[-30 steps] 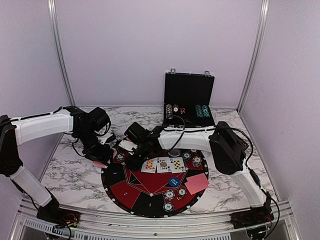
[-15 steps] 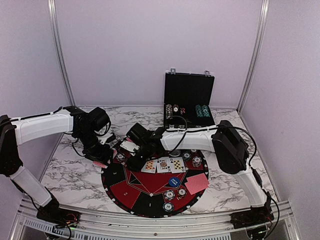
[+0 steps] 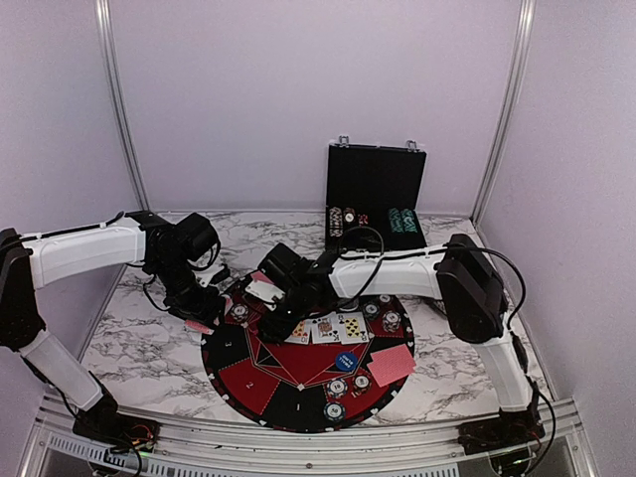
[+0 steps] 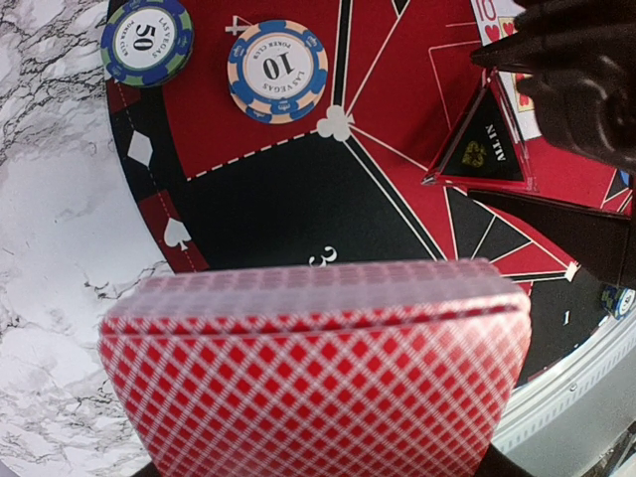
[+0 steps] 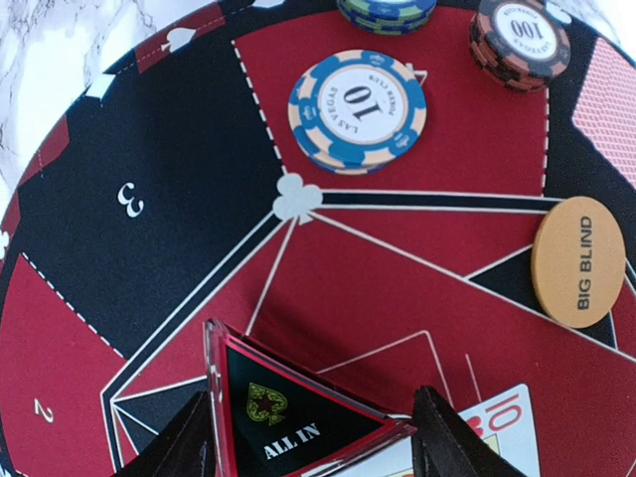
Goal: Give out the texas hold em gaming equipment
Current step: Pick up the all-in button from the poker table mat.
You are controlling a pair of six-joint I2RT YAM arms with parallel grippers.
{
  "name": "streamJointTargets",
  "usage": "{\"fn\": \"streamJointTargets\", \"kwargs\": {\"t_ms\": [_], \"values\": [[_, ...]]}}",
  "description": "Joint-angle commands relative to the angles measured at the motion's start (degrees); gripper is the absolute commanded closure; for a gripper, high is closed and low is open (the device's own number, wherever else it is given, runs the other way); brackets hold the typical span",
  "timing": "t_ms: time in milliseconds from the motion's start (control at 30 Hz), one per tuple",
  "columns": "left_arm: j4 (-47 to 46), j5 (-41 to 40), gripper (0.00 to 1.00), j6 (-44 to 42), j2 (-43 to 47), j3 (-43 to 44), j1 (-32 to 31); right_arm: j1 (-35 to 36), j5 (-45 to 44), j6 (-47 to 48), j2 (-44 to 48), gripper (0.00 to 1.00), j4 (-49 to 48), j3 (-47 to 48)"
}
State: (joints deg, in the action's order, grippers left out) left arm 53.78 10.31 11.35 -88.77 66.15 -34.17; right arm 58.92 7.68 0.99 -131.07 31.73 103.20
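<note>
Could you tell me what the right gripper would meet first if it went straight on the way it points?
Most likely the ALL IN triangle between its fingers, with the mat just behind; contact is unclear.

A robot lab booth: bare lilac wall panels [image 3: 298, 89] and aluminium posts [image 3: 118, 89] across the upper frame, two arms [image 3: 84, 250] bolted to a metal rail [image 3: 298, 438] along the bottom.

Swung right elbow [image 3: 475, 283] out to the right, away from the mat's rim. Carried white forearm [image 3: 388, 270] rightward with it. Nudged right gripper [image 3: 281, 326] slightly right, now overlapping the left edge of the leftmost face-up card [image 3: 303, 333].
</note>
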Motion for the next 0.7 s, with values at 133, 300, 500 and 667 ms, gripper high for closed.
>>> {"fn": "streamJointTargets", "kwargs": {"t_ms": [133, 300, 500, 667], "values": [[-0.52, 0.70, 0.51, -0.42, 0.94, 0.56, 0.16, -0.04, 0.76, -2.63, 5.67, 0.60, -2.17, -3.14], [-0.52, 0.68, 0.51, -0.38, 0.78, 0.62, 0.16, 0.19, 0.02, -3.42, 8.46, 0.60, -2.50, -5.65], [-0.52, 0.90, 0.51, -0.49, 0.48, 0.82, 0.16, 0.70, -0.77, -5.23, 11.72, 0.60, -2.48, -8.88], [-0.52, 0.93, 0.51, -0.51, 0.47, 0.76, 0.16, 0.99, -1.71, -8.83, 14.35, 0.60, -2.17, -12.34]]}}
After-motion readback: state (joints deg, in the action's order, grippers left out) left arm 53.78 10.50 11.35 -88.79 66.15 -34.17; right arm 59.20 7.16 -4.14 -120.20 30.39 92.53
